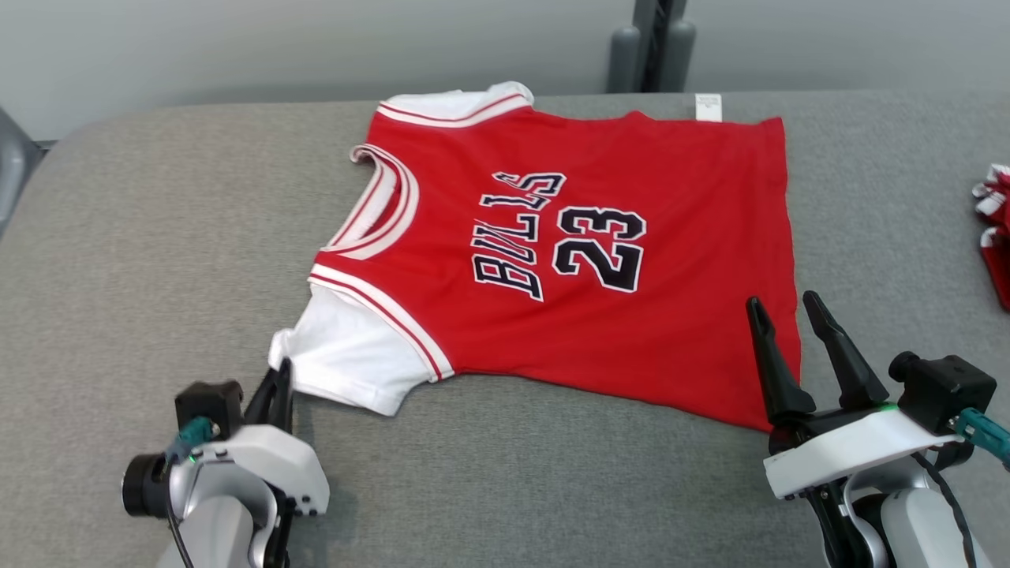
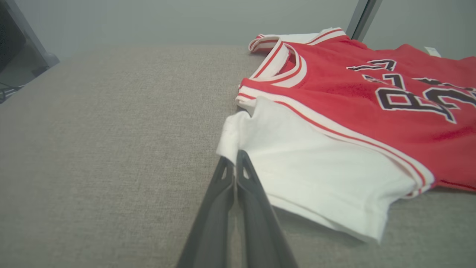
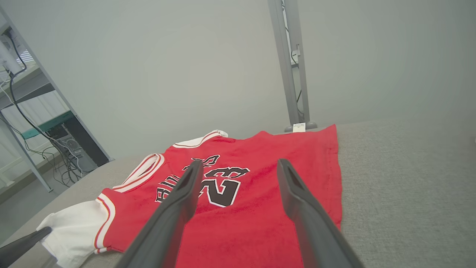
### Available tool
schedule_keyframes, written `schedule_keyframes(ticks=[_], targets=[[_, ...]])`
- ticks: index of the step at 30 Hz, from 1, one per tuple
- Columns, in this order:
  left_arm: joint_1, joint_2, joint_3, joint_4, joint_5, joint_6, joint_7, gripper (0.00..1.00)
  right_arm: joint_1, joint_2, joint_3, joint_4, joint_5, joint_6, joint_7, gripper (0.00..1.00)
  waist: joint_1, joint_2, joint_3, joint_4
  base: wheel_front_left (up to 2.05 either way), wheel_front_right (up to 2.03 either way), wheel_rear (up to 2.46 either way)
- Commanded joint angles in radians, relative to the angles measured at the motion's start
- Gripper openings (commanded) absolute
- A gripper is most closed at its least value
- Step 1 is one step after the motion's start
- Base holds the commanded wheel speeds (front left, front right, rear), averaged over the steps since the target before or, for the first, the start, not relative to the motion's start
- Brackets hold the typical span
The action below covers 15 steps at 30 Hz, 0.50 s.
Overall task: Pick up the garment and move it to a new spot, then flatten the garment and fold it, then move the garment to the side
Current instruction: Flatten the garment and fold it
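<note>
Left arm sits low at the near left, wrist rolled on its side, and its left end effector [image 1: 281, 377] has both dark fingers pressed together. In the left wrist view the tips meet the outer edge of the white sleeve [image 2: 316, 171]; whether any cloth is caught between them, I cannot tell. Over on the right, the arm comes in from the near right corner with the right end effector [image 1: 785, 304] angled up and away, its fingers spread well apart. They hang over the near hem corner of the jersey [image 1: 600, 331], not gripping it.

The jersey itself lies spread flat on the grey fabric table [image 1: 158, 237], front up, collar toward the robot's left, hem toward the right, the number 23 between the two arms. A second red-and-white cloth [image 1: 996, 229] sits at the far right edge, well apart.
</note>
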Motion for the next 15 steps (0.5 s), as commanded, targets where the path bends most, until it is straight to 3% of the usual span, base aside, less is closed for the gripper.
schedule_keyframes(ticks=[1, 4, 5, 6, 7, 8, 9, 15], targets=[[0.024, 0.008, -0.005, -0.011, 0.014, 0.006, -0.004, 0.0, 0.009, 0.0, -0.004, 0.009, 0.004, 0.0, -0.005, 1.0, 0.0, -0.0001, -0.03, 0.032, 0.0, 0.0, 0.0], [0.069, -0.001, -0.029, -0.03, 0.012, -0.006, 0.035, 0.0, 0.012, 0.005, -0.005, 0.026, 0.006, 0.0, -0.008, 1.0, 0.0, -0.0001, -0.044, 0.057, 0.0, 0.0, 0.0], [0.084, 0.0, -0.041, -0.034, 0.012, -0.018, 0.057, 0.06, 0.011, 0.006, -0.005, 0.03, 0.007, 0.0, -0.009, 1.0, 0.0, -0.0001, -0.046, 0.063, 0.0, 0.0, 0.0], [0.094, 0.001, -0.048, -0.043, 0.012, -0.024, 0.074, 0.23, 0.011, 0.008, -0.005, 0.035, 0.007, 0.0, -0.01, 1.0, 0.0, -0.0001, -0.048, 0.069, 0.0, 0.0, 0.0], [0.1, 0.001, -0.049, -0.054, 0.008, -0.024, 0.086, 0.47, 0.012, 0.009, -0.005, 0.037, 0.007, 0.0, -0.01, 1.0, 0.0, -0.0001, -0.05, 0.075, 0.0, 0.0, 0.0], [0.108, 0.001, -0.051, -0.067, 0.005, -0.019, 0.096, 0.82, 0.012, 0.01, -0.004, 0.041, 0.007, 0.0, -0.01, 1.0, 0.0, -0.0001, -0.051, 0.079, 0.0, 0.0, 0.0], [0.118, 0.001, -0.051, -0.08, 0.003, -0.01, 0.103, 1.0, 0.013, 0.011, -0.004, 0.044, 0.007, 0.0, -0.012, 1.0, 0.0, -0.0001, -0.053, 0.084, 0.0, 0.0, 0.0], [0.152, 0.017, -0.014, -0.184, -0.013, 0.047, 0.086, 1.0, 0.015, 0.015, -0.004, 0.064, 0.004, 0.0, -0.014, 1.0, 0.0, -0.0001, -0.063, 0.095, 0.0, 0.0, 0.0]])
